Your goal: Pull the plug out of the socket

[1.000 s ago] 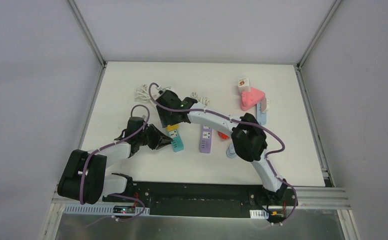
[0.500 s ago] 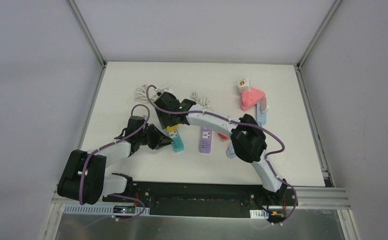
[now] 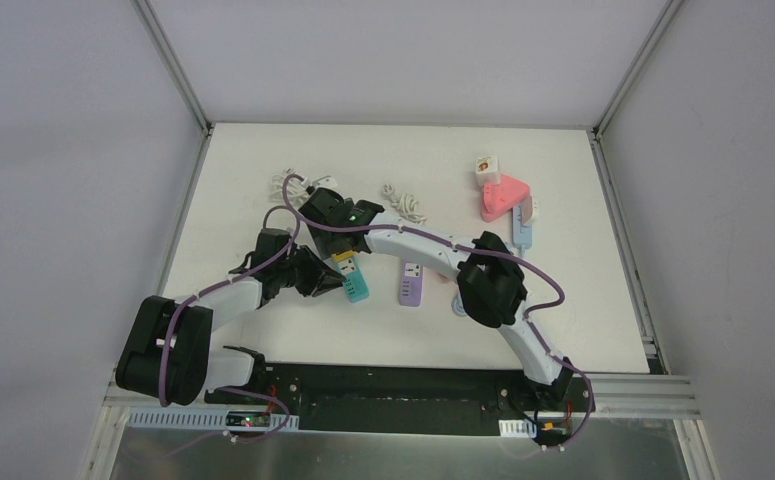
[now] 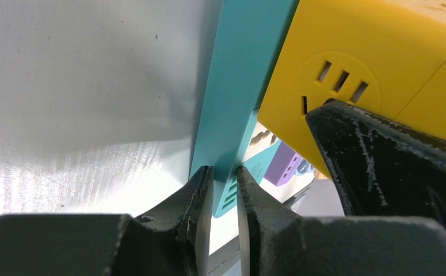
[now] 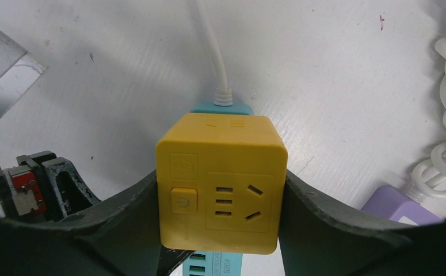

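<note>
— Where is the plug?
— Centre of the right wrist view: the yellow cube plug (image 5: 220,149) sits on the teal socket strip (image 5: 209,265), my right gripper (image 5: 220,195) clamped on its sides
— And your left?
— My left gripper (image 4: 225,178) pinches the strip's edge, low in its view

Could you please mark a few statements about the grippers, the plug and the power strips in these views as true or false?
1. The right gripper's fingers press against both sides of the yellow cube plug. True.
2. The left gripper hangs wide open, holding nothing. False: it is pinched shut on an edge of the teal power strip.
3. The yellow cube plug lies apart from the teal power strip. False: it sits on the strip.
4. A purple power strip lies to the right of the teal one in the top view. True.
5. A white cable runs into the end of the teal power strip. True.
</note>
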